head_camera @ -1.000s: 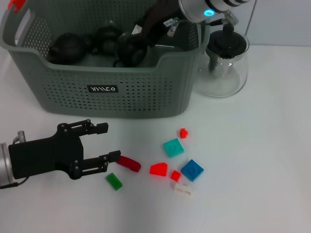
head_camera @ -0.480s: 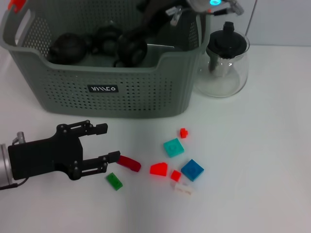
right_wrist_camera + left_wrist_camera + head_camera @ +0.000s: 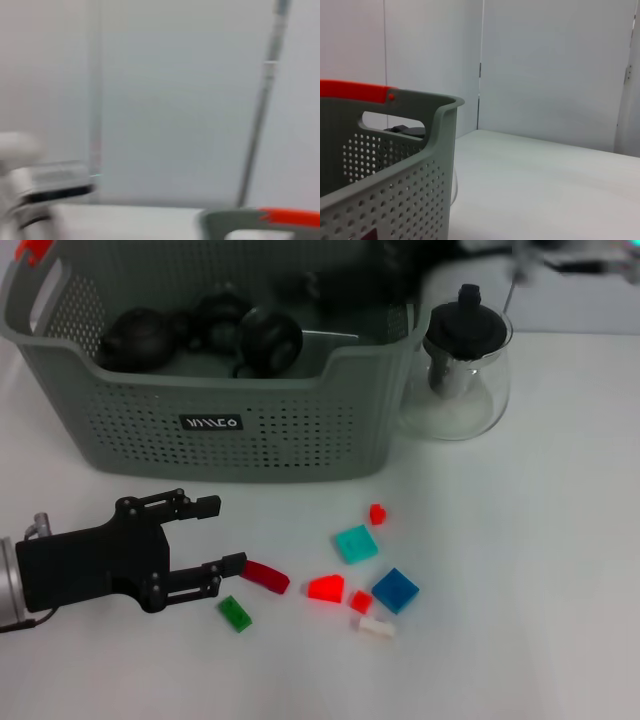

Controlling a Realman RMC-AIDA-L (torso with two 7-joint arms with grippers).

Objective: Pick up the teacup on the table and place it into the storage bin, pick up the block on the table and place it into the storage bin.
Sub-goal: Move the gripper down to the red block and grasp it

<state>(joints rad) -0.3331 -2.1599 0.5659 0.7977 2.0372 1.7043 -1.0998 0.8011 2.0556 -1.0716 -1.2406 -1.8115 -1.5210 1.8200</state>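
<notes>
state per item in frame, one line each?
storage bin: upright on the table, holds several dark teapot-like items
glass teapot: upright beside the bin, black lid on
left gripper: open, low over the table, one fingertip by the dark red block
right gripper: not in view
green block: flat on the table, apart from the others
teal block: flat on the table
blue block: flat on the table

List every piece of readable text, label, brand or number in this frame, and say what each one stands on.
One text only: white lettering on a small dark label on the front wall of the storage bin, in the head view. It looks like "MISCO", possibly mirrored or inverted; too stylised to read with certainty.
A dark patch low on the bin's wall in the left wrist view: unreadable.
Blocks, glass teapot, left end effector: no text visible.
</notes>
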